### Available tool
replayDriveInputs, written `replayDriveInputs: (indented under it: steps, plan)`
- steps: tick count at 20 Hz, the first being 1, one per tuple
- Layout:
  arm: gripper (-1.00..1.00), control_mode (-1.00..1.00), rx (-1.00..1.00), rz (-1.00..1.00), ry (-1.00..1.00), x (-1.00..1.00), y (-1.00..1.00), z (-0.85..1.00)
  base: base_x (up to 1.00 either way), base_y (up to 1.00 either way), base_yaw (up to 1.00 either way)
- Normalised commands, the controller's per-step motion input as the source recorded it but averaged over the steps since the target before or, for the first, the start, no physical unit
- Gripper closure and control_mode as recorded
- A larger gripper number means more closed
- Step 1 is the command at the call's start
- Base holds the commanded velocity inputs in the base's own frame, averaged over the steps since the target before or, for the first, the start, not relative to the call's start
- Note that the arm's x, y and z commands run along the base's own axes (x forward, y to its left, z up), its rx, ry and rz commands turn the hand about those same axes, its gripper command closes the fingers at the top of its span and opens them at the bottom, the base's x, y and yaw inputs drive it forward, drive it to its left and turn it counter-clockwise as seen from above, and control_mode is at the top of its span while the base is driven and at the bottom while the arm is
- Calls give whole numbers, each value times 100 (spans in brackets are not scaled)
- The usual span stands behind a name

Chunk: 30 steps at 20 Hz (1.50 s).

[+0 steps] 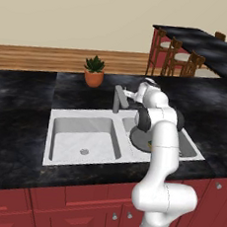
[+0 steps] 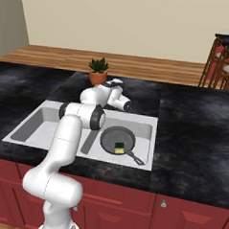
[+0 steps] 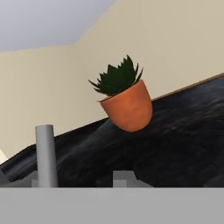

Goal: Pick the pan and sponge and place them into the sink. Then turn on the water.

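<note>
We count one sink [image 1: 60, 117], white and faintly marbled, cut as a rectangle into the black mottled counter [image 1: 18, 95] and split into two basins, each with a round drain. One pan [image 2: 118, 138] lies flat in the right basin: round, shallow, dark grey, its straight handle reaching toward the basin's front right corner. One sponge [image 2: 119, 148] sits inside the pan near its front rim, a small block with a dark green top over yellow (in the left base view the arm covers the right part of the pan, so only its left half and a bit of the sponge show there). One grey faucet [image 1: 118, 99] stands upright at the back of the sink between the basins; from the hand view it appears as a plain matte cylinder [image 3: 46, 155] with a squared grey piece beside it. One potted plant [image 1: 94, 72] rests on the counter behind the sink, a spiky dark green rosette in a smooth terracotta pot [image 3: 127, 107]. The gripper [image 1: 129, 94] is up beside the faucet's top, and we cannot tell from any view how far its jaws are spread or whether they touch the faucet. Below the counter run red cabinet fronts [image 2: 187, 219] with small round knobs, and several wooden chairs [image 1: 178, 58] stand at a second dark counter in the far right.
</note>
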Motion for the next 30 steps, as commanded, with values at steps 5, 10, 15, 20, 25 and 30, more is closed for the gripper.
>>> replayDriveInputs:
  steps: [5, 10, 15, 20, 25, 30]
  plan:
    - [100, -100, 2, -4, 13, 2, -51, -5, 0, 0, 0]
    - [100, -100, 2, -4, 14, 0, -53, -9, 0, 0, 0]
    - [100, -100, 3, -2, 12, -8, -60, -12, 0, 0, 0]
    - [100, -100, 3, 0, 11, -19, -62, -15, 0, 0, 0]
    - [100, -100, 3, 0, 10, -21, -62, -16, 0, 0, 0]
    - [100, -100, 4, 0, 9, -25, -62, -15, 0, 0, 0]
